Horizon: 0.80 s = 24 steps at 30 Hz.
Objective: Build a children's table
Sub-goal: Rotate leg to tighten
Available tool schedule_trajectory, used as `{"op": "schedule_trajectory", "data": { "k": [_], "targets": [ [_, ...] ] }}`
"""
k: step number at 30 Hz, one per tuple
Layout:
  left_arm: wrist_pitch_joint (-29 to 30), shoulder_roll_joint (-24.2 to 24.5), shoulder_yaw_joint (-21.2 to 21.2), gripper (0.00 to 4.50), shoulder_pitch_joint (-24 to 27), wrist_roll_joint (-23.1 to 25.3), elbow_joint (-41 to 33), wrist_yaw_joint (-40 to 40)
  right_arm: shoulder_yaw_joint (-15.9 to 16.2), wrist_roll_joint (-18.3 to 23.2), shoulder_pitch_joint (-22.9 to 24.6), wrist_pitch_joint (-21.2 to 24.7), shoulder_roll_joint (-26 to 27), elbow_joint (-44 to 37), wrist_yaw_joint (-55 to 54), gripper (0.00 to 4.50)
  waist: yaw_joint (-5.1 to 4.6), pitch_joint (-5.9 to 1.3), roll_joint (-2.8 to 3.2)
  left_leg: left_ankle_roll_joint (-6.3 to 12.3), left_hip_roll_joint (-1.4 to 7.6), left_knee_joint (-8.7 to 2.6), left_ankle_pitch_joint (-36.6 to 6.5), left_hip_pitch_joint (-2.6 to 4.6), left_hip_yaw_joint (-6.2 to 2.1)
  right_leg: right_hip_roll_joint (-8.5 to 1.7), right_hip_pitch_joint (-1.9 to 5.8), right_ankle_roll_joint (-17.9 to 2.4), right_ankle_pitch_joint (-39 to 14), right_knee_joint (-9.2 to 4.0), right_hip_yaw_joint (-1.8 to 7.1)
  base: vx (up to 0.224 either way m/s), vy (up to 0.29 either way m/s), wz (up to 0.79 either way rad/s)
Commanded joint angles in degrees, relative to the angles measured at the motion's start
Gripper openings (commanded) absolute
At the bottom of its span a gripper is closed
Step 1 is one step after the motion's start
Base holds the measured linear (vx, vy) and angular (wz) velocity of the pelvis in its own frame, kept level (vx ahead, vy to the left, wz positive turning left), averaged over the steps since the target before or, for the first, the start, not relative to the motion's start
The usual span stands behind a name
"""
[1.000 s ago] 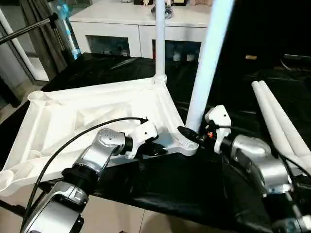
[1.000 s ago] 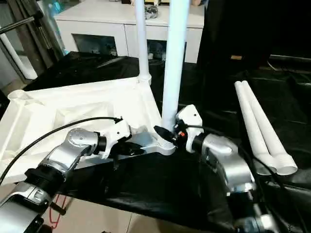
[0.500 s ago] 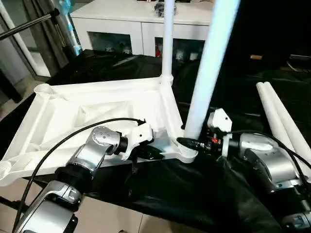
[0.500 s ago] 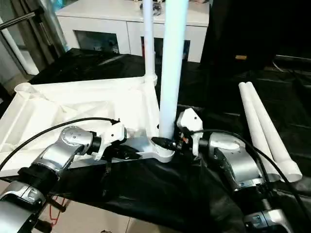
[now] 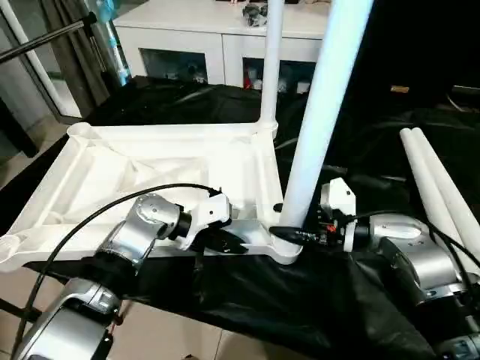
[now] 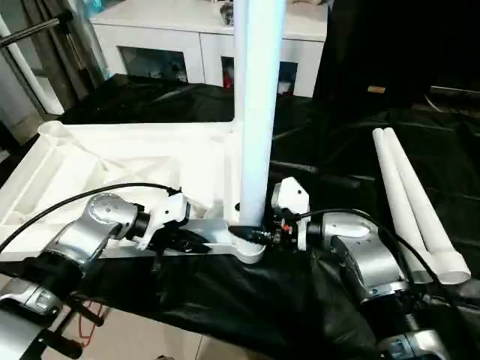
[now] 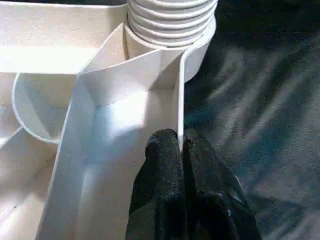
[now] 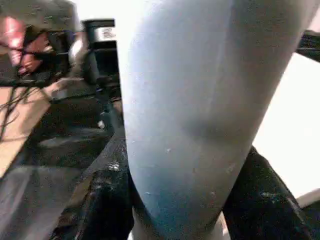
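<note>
Your right hand (image 5: 289, 232) is clamped around the base of the upright leg (image 5: 322, 105) at the tabletop's (image 5: 142, 169) near corner socket; your left hand (image 7: 180, 150), shut, pinches the tabletop's rim. You're likely seating this second leg: next, twist it home, holding the top steady.

Right pincer (image 6: 251, 235) around upright leg (image 6: 256, 112); left pincer (image 6: 196, 244) on tabletop (image 6: 112, 161)

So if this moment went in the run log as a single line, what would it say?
left end effector: shut on tabletop rim | right end effector: shut on upright leg at near corner socket | far leg: fitted | spare legs: two, lying
</note>
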Motion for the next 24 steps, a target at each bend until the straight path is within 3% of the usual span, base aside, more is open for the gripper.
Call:
{"op": "schedule_trajectory", "data": {
  "k": [1, 3, 4, 7, 13, 18, 20, 24],
  "targets": [
    [0.9, -2.2, 2.5, 0.00, -3.1, -0.5, 0.0, 5.8, 3.6, -3.6, 2.2, 3.1, 1.8, 6.0, -2.6, 1.86, -0.24, -2.16, -0.13, 0.35, 3.38, -4.33, -21.4, 0.98, -1.64, -4.54, 1.56, -12.2, -22.6, -5.37, 2.71, 0.000, 0.000, 0.00],
    [2.2, -3.5, 3.5, 0.00, -3.7, -0.7, 0.5, 8.7, 2.6, -4.5, 0.8, 3.1, 3.3, 8.9, -7.2, 1.86, -0.49, -2.14, -0.09, -0.50, 3.38, -4.44, -22.5, 0.98, -1.92, -4.57, 1.49, -11.2, -24.9, -5.54, 2.63, 0.000, 0.000, 0.00],
    [5.4, -5.9, 5.0, 0.00, -5.0, -0.7, 1.8, 14.2, 1.0, -6.6, -1.8, 2.6, 6.1, 14.5, -16.0, 1.86, -0.64, -2.20, -0.06, -0.88, 3.37, -4.48, -22.8, 1.02, -1.97, -4.53, 1.33, -11.0, -25.2, -5.47, 2.64, 0.000, 0.000, 0.00],
    [8.6, -8.9, 6.0, 0.00, -7.3, 0.5, 4.6, 22.1, -1.4, -7.0, -4.9, 3.3, 9.5, 21.0, -24.9, 1.86, -2.01, -1.89, -0.09, -2.18, 3.00, -4.35, -25.7, 0.99, -2.37, -4.49, 0.96, -9.8, -29.1, -5.83, 2.22, -0.021, 0.007, -0.03],
    [13.7, -15.9, 6.5, 0.00, -10.8, 2.7, 9.4, 34.0, -3.4, -7.8, -11.7, 5.0, 17.2, 33.2, -37.4, 1.86, -2.20, -1.91, 0.29, -0.94, 2.68, -4.15, -26.9, 1.13, -2.43, -4.42, 0.70, -8.6, -30.4, -6.50, 2.04, 0.000, 0.000, 0.00],
    [13.8, -16.5, 6.4, 0.00, -10.6, 2.7, 9.9, 34.4, -4.4, -8.1, -14.0, 5.2, 19.3, 36.6, -37.7, 1.86, -3.09, -1.67, 0.35, -0.72, 2.52, -4.38, -30.8, 1.10, -2.97, -4.41, 0.61, -5.8, -35.7, -7.25, 1.38, 0.000, 0.000, 0.00],
    [13.7, -16.4, 6.5, 0.00, -10.4, 2.7, 9.9, 34.1, -4.3, -8.5, -14.4, 5.2, 19.6, 37.3, -37.3, 1.86, -3.49, -1.47, 0.56, -0.86, 2.53, -4.31, -33.7, 1.99, -3.02, -4.26, -0.06, -5.6, -36.3, -7.90, 0.96, 0.000, 0.000, 0.00],
    [13.7, -16.1, 6.4, 0.00, -10.3, 2.7, 9.6, 33.6, -3.3, -10.0, -15.0, 5.4, 19.6, 38.2, -37.2, 1.86, -4.19, -1.50, 0.85, -1.46, 2.76, -4.88, -37.3, 2.01, -3.56, -4.41, 0.32, -5.4, -34.5, -7.89, 0.33, 0.000, 0.000, 0.00]
  ]
}}
